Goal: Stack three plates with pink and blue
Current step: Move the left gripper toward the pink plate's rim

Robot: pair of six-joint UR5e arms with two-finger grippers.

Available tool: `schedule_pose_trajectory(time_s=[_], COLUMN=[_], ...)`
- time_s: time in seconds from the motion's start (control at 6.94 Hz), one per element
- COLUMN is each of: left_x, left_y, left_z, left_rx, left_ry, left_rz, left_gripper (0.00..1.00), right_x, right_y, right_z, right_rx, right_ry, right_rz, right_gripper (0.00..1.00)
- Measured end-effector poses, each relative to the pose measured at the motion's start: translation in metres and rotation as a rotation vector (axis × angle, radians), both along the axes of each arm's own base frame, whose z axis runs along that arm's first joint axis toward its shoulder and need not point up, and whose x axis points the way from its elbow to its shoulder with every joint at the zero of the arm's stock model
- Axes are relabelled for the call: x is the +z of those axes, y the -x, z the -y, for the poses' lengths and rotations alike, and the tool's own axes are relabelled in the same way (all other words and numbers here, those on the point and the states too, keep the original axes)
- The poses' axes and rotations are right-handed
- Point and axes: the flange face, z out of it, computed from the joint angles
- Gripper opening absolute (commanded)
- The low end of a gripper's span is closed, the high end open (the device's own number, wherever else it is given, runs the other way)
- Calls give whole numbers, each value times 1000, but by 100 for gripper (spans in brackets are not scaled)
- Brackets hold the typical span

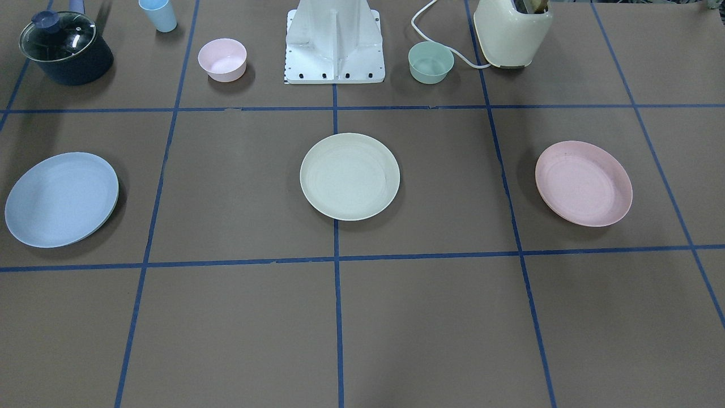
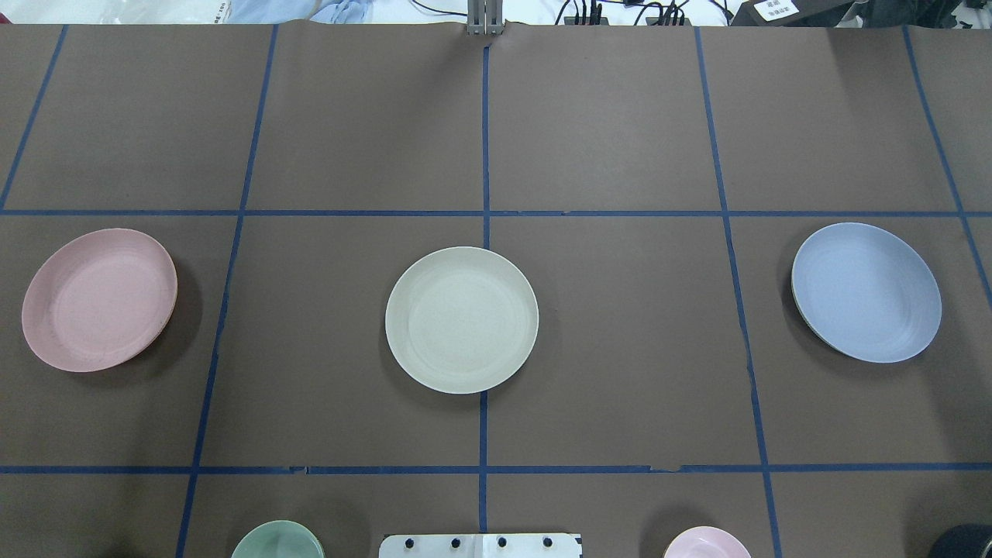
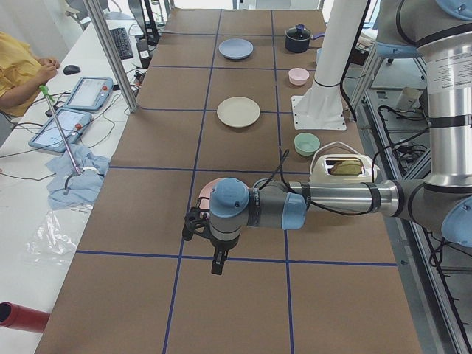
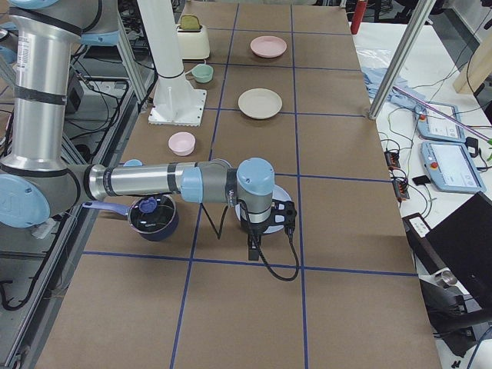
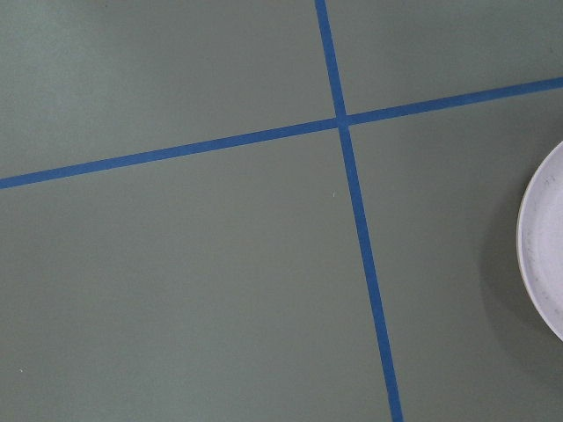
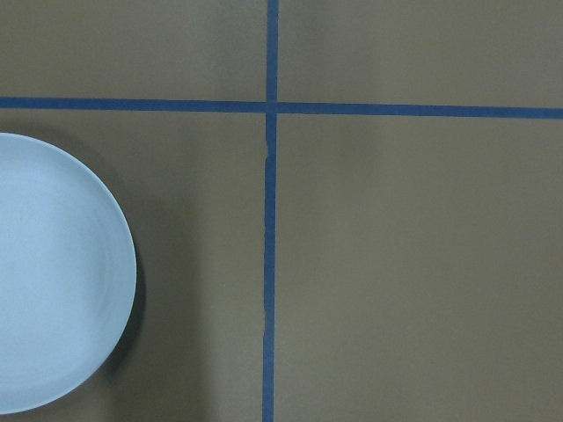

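Covering pink plate [image 2: 99,300]: left arm [image 3: 332,198]; blue plate [image 2: 866,292]: right arm [image 4: 154,181], side views.

Bright even overhead light, soft shadows, sharp focus, left wrist view perhaps green-tinted.

The cream-white plate [image 1: 349,176], pale pink plate [image 1: 583,183] and light blue plate [image 1: 61,199] are sitting on a brown table [image 1: 238,187] crossed by blue tape lines [image 1: 338,317].

Unstacked (well apart): blue plate [image 1: 61,199], cream plate [image 1: 349,176], pink plate [image 1: 583,183]
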Motion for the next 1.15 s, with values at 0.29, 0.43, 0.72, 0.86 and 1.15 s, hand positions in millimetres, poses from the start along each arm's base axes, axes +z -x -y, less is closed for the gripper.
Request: schedule_pose_trajectory(time_s=[0.29, 0.43, 0.72, 0.86, 1.15], left_x=[-15, -25, -43, -52, -88], left_y=[0, 0, 0, 0, 1], left_z=[1, 2, 5, 10, 23], left_rx=[0, 0, -1, -1, -4], left_ry=[-28, -49, -89, -139, -434], left_rz=[2, 5, 12, 15, 40], left_gripper=[100, 100, 100, 100, 100], right_x=[0, -3, -26, -42, -75], right_y=[0, 1, 9, 16, 26], right_z=[0, 1, 4, 7, 16], right_rx=[-1, -3, -20, -28, -43], right_ry=[0, -7, -52, -81, -186], right_rz=[-1, 2, 33, 88, 211], right_gripper=[100, 100, 100, 100, 100])
